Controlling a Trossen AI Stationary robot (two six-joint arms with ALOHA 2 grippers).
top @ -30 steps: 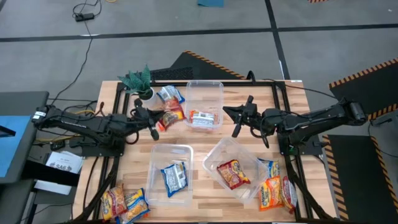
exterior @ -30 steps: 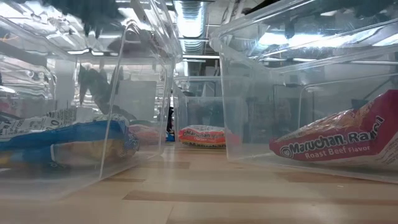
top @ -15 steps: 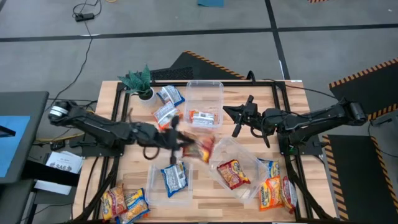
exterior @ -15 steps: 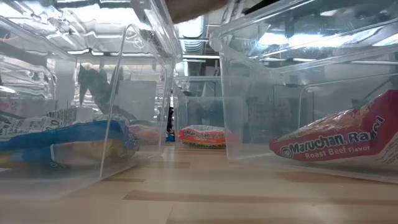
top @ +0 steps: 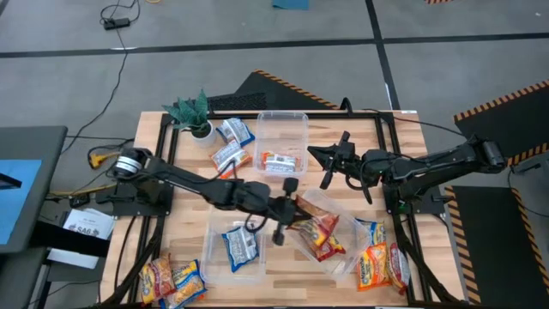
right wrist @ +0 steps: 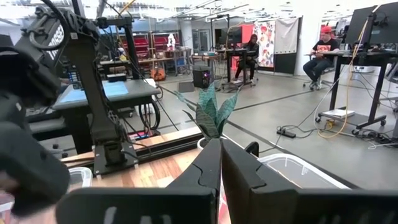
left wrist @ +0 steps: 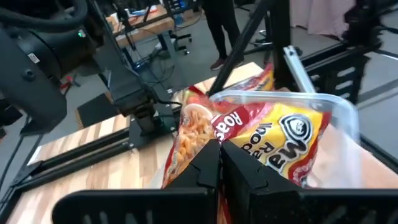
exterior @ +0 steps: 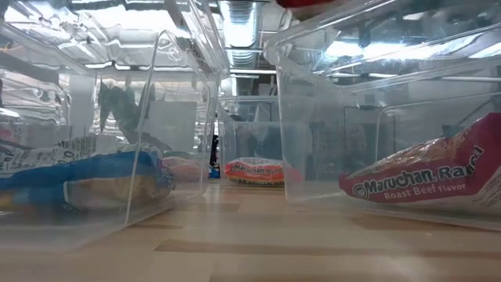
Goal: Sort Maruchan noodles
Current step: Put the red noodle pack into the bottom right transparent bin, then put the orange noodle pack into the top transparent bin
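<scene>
My left gripper (top: 293, 211) reaches across the table's middle and is shut on a red Maruchan noodles packet (left wrist: 261, 140), over the left rim of the near right clear bin (top: 302, 244). That bin holds another red packet (exterior: 423, 176). A blue packet (top: 240, 244) lies in the near left bin (top: 214, 257). An orange packet (top: 279, 161) lies in the far bin (top: 296, 124). My right gripper (top: 326, 165) waits shut above the table's right half, holding nothing. My left gripper pinches the red packet's near edge (left wrist: 202, 134) between its two fingers (left wrist: 239, 171). The fingers come about level from the table's left. The packet sticks out beyond the fingertips, tilted and lifted clear of the table.
Loose packets lie by a green plant (top: 193, 112) at the far left (top: 230, 144), at the near left corner (top: 171, 279) and at the near right (top: 377, 262). Black frame rails (top: 390, 154) border the wooden table. People sit in the room behind (right wrist: 320, 56).
My left gripper has swept from beside the plant toward the table's right and near side, turning as it went. It has carried the red packet off the table to above the near right bin. My right gripper has kept still.
</scene>
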